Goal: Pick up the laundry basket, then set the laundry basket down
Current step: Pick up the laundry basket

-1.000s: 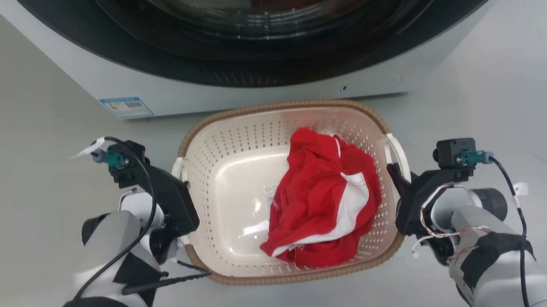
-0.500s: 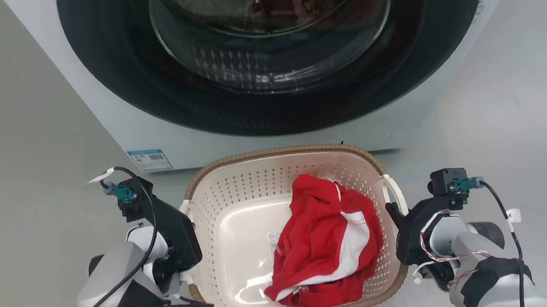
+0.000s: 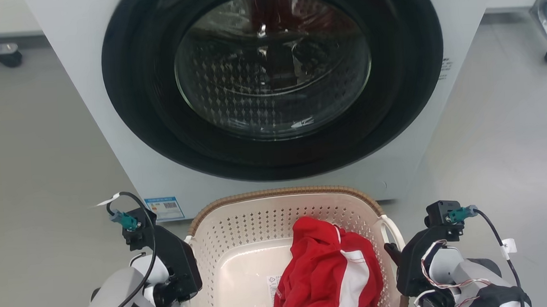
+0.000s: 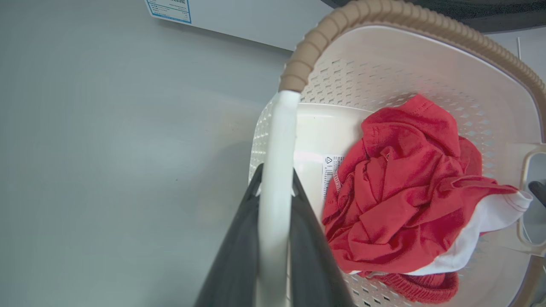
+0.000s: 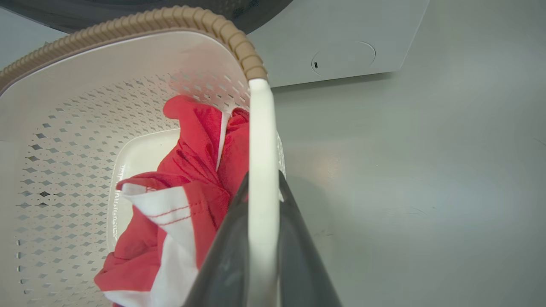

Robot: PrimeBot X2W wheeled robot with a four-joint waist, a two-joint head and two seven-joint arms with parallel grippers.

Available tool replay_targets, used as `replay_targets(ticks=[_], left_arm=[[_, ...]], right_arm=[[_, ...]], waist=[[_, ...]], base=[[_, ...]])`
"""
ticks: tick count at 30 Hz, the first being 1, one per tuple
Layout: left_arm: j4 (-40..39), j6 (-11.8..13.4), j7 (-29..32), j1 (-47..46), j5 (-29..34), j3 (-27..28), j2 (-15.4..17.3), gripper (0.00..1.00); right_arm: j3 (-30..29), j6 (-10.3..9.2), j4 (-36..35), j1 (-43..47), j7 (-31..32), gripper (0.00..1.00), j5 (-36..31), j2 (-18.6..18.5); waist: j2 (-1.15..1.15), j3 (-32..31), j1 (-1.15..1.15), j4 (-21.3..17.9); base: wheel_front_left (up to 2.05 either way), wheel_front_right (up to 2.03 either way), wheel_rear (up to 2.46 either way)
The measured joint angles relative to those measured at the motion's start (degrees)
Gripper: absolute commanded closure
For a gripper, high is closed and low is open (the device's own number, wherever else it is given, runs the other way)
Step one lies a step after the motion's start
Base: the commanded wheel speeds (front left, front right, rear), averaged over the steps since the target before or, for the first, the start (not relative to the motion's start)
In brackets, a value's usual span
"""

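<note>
Both the left gripper [image 4: 276,170] and right gripper [image 5: 263,175] pinch laundry basket [image 3: 240,226] handles [image 5: 260,128], washer [image 3: 84,89] just ahead.

The left forearm [image 3: 109,299] and right forearm [image 3: 466,270] are pale grey with black bands. Each wrist bears a black camera block [image 3: 441,212], a teal plug [image 3: 126,221] and a black cable [image 3: 153,260] (white-tagged). Thin red-and-white wires [image 3: 427,267] loop over the right wrist. The left gripper [image 4: 276,179] and right gripper [image 5: 263,181] have smooth, dark, tapering fingers.

Quantity present: one laundry basket [image 3: 233,229], one red-and-white garment [image 3: 328,273], one washer [image 3: 86,112]. Grippers: two, the left gripper [image 4: 276,170] and the right gripper [image 5: 263,175].
</note>
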Motion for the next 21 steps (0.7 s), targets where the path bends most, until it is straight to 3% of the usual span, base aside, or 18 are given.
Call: replay_targets(ticks=[21], left_arm=[[0.2,1.0,3.4,2.5,-1.0,-0.2,0.3,1.00]], right_arm=[[1.3,0.00,-1.6,2.6,6.8,1.00,5.8,-0.5]], waist=[[0.00,-8.0,0.00,-0.7]], base=[[0.00,0.00,0.00]])
